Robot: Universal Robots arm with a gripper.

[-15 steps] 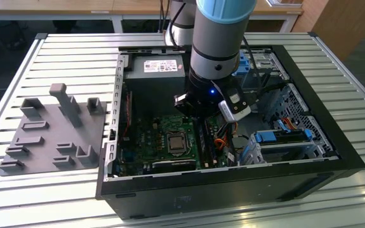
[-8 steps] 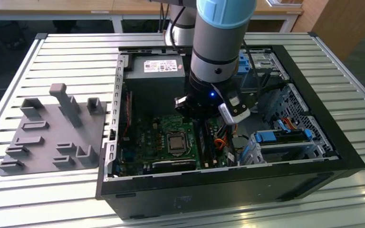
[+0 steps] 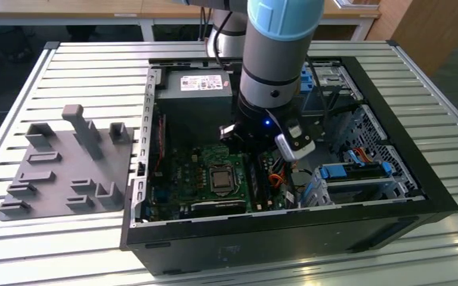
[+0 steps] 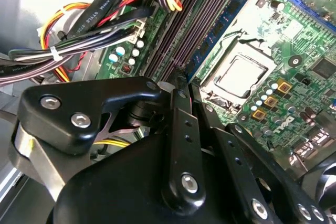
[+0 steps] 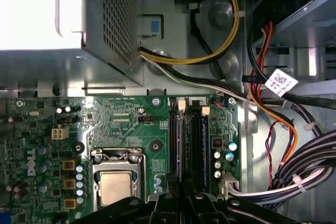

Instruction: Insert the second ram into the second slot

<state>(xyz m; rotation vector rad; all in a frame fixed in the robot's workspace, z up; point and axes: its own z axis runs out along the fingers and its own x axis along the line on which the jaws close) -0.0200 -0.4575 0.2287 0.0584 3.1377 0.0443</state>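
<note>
Gray slatted desk (image 3: 86,65) is carrying an open computer case (image 3: 293,238). I am hanging the gripper (image 4: 178,80) low over the green board (image 5: 131,124) inside. The second ram (image 5: 179,145) is standing in a slot beside the chip socket (image 5: 116,182), just under the gripper. The gripper is clenched.

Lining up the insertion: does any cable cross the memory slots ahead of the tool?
Nothing visible does. In the first wrist view, the memory slots lie uncovered at the tool; the cable bundle lies off to one side of them.
</note>
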